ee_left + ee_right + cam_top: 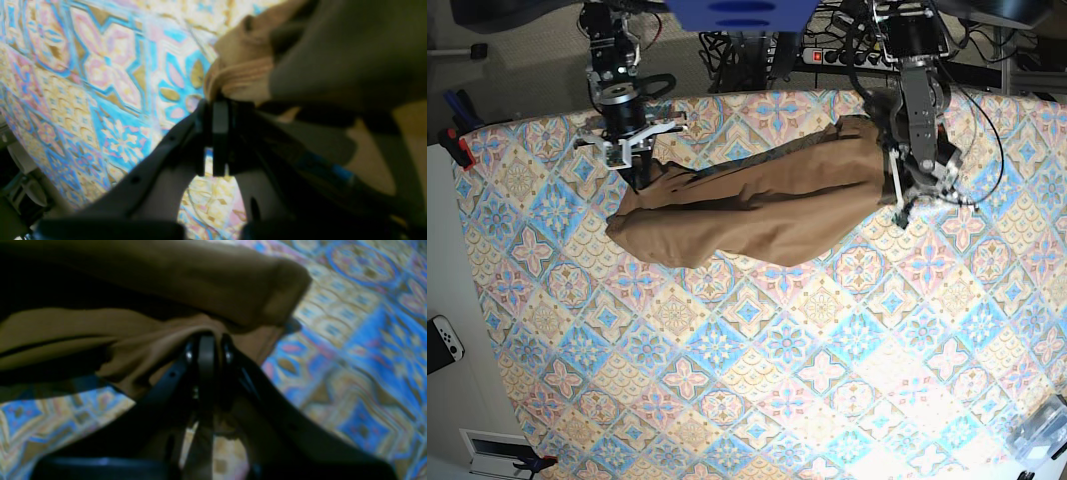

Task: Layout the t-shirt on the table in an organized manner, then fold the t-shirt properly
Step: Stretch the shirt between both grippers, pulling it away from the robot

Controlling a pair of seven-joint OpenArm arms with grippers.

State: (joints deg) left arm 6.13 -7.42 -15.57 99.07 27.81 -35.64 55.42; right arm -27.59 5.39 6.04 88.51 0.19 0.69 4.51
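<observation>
A: Where's the t-shirt [757, 205] rn?

B: Bunched in a long roll across the far part of the desk [757, 400], strung between both arms, not spread flat yet. Left gripper [217, 100] has its fingers [220, 133] pinched tight on a ribbed edge, prob the collar or a hem, can't tell which. Right gripper [206, 336] fingers [206, 356] are closed too, with a fold of tan cloth nipped at the tips.

A: Risks?

B: Right grip looks shallow, just a pucker of fabric. If the arms pull apart to stretch it, that end could slip out & drop in a heap. Also, the cloth is doubled over itself near the right fingers, so it may have grabbed two layers; then the shirt won't open, it'll stay a tube.

A: And the desk cover?

B: Loose patterned cloth. Dragging the shirt low could ruck it up.
</observation>
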